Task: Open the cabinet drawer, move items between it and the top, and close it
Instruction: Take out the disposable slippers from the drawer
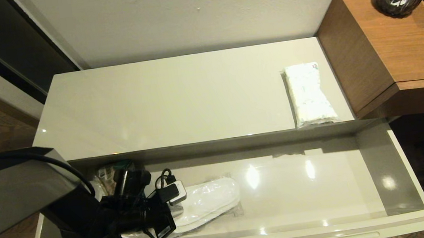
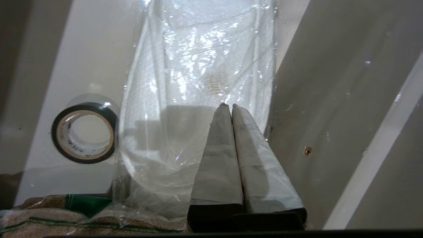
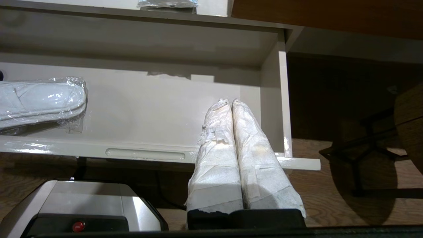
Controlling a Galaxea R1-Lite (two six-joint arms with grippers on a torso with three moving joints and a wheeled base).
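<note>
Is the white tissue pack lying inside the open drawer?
No, the tissue pack lies on the cabinet top, near its right end, above the open drawer.
</note>
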